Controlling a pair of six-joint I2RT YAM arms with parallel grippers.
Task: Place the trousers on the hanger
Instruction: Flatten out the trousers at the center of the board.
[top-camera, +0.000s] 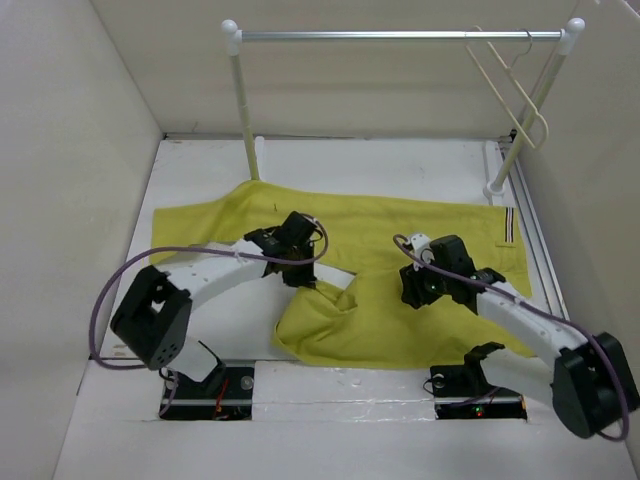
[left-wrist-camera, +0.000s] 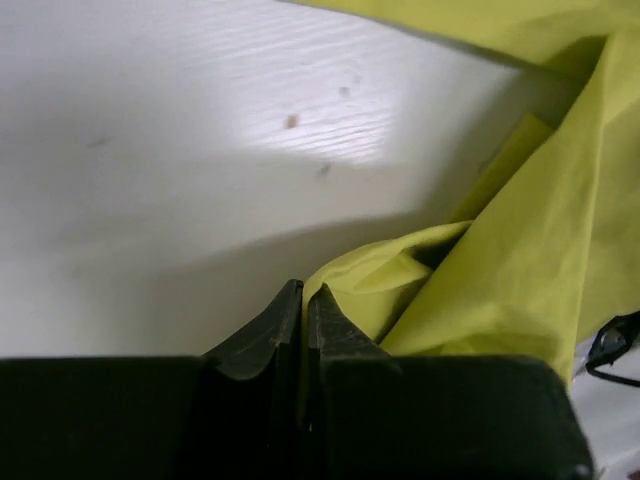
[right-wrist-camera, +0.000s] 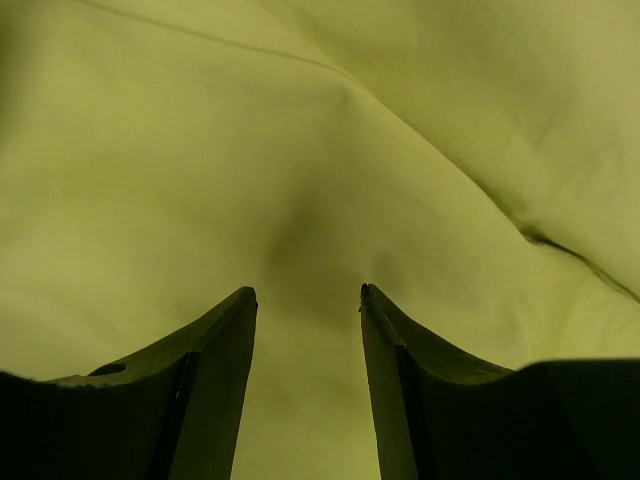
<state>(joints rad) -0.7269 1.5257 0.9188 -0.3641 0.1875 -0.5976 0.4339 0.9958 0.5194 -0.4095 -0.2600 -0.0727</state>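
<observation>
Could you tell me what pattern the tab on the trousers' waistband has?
The tab has dark-and-white stripes; top external view shows it best.

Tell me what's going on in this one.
Two robot arms are working over mustard-yellow cloth trousers that lie spread and partly bunched on the white table. The left pincer is shut on a fold at the cloth's edge. The right pincer is open over the fabric. The thin cream-white hanger hangs on the metal rail, untouched.
</observation>
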